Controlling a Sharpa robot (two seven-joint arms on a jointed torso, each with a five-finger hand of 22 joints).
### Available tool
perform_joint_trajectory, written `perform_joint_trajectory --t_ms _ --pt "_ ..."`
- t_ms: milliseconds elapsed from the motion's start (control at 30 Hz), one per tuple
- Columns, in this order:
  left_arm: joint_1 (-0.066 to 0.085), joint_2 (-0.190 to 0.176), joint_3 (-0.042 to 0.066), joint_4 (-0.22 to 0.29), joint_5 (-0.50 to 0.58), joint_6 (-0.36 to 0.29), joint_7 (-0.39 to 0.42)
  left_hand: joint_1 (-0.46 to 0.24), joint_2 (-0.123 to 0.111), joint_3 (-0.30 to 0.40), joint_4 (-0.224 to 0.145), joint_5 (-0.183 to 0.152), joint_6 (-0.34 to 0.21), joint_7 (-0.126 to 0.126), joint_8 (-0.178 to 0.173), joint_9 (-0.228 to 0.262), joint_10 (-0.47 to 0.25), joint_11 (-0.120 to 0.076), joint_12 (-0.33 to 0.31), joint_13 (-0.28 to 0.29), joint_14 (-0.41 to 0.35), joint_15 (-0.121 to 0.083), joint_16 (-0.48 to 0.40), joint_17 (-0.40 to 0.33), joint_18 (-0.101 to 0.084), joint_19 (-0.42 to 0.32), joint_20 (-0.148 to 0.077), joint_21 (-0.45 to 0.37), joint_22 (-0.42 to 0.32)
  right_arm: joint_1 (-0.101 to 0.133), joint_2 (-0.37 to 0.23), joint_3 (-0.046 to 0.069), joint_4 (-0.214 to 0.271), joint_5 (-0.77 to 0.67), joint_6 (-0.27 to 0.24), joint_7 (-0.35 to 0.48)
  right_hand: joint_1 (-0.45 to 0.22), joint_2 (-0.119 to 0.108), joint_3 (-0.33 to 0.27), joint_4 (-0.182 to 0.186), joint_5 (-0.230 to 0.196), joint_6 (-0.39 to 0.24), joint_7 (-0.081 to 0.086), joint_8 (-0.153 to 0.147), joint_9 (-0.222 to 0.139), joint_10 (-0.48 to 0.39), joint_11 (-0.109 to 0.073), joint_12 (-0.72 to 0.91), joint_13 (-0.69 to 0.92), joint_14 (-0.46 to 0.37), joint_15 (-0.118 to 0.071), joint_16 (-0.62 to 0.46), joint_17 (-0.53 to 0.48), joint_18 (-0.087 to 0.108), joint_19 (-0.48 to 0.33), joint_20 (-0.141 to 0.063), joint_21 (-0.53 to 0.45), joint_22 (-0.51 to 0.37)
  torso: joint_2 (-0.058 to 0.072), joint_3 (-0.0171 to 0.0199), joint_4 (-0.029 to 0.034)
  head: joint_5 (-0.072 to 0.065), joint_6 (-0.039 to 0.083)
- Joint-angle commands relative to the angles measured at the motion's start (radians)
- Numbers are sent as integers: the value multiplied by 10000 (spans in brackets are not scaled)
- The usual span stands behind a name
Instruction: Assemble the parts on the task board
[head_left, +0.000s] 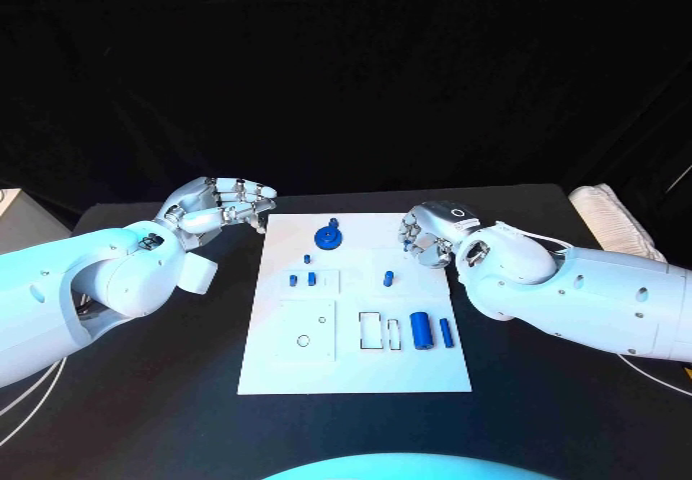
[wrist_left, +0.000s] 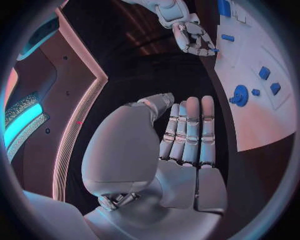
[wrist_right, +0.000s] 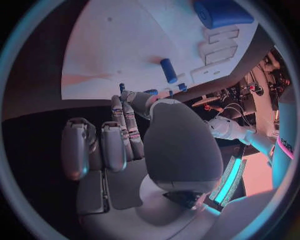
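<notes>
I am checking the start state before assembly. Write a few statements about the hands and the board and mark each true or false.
1. The left hand holds a blue part. False: it holds nothing, its fingers straight and together in the left wrist view.
2. The blue gear lies at the far end of the task board. True.
3. The right hand hovers at the board's right edge. True.
4. The large blue cylinder is in the right hand. False: it lies on the board, near its right side.

White task board (head_left: 289, 350) on the black worktop (head_left: 130, 400), carrying blue parts (head_left: 421, 330). Left robot hand (head_left: 216, 207) and right robot hand (head_left: 430, 236) flank its far corners, fingers curled.
</notes>
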Motion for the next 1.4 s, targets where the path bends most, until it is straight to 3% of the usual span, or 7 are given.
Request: perform_joint_trajectory --t_ms 33,267,400,600,800,1067,1400 --pt "4 6 10 -1 18 90 95 85 -20 -23 -57 2 -57 -19 64 9 -76 24 32 -8 -40 -8 -62 -8 61 53 -20 -63 -8 57 -219 29 403 354 -636 289 -37 103 43 -10 35 83 4 20 0 238 -146 34 9 450 -74 45 13 65 451 -71 30 1568 -5 -5 -8 26 4" --pt "3 24 10 -29 18 88 94 85 -20 -23 -57 2 -57 -19 64 9 -76 24 32 -8 -40 -8 -62 -8 61 53 -20 -63 -8 76 -433 51 1321 641 -797 448 -47 101 45 -15 33 83 5 20 3 242 -146 33 7 452 -73 52 23 60 457 -71 53 1579 1 11 -22 129 26" --pt "3 42 10 -27 18 90 96 85 -20 -23 -57 2 -57 -19 64 9 -76 24 32 -8 -40 -8 -62 -8 61 53 -20 -63 -8 10 -397 50 1783 676 -828 509 -56 102 50 -20 32 83 6 20 7 246 -147 33 5 457 -73 67 44 63 454 -71 38 1573 -4 -6 10 204 32" --pt "2 83 9 -69 28 44 105 85 -20 -23 -57 2 -57 -19 64 9 -76 24 32 -8 -40 -8 -62 -8 61 53 -20 -63 -8 -186 -23 22 2125 540 -854 626 -61 102 53 -25 31 83 7 20 9 248 -147 32 3 456 -73 64 39 66 449 -71 21 1565 -7 -6 10 535 -29" --pt "2 146 9 -92 39 25 109 85 -20 -23 -57 2 -57 -19 64 9 -76 24 32 -8 -40 -8 -62 -8 61 53 -20 -63 -8 -597 584 -16 2067 283 -827 739 -65 102 56 -30 31 81 8 19 11 248 -147 30 1 456 -74 64 38 70 445 -71 4 1556 -5 -17 21 890 -76" --pt "2 220 7 -53 42 -18 119 88 -12 -38 -60 4 -65 -14 63 6 -84 30 28 -21 -30 -4 -86 -18 58 65 -21 -73 -15 -1193 1399 -72 1597 -219 -838 711 -72 105 69 -49 31 74 14 15 17 244 -144 24 -5 452 -73 52 15 78 435 -72 -33 1539 11 -21 17 1128 -163" --pt "3 284 7 9 43 -8 111 88 -12 -38 -60 4 -65 -14 63 6 -84 30 28 -21 -30 -4 -86 -18 58 65 -21 -73 -15 -1552 1932 -91 1156 -720 -926 439 -77 107 76 -59 30 70 18 13 19 241 -142 20 -10 454 -73 58 22 80 432 -72 -45 1534 13 -17 15 1444 -315"
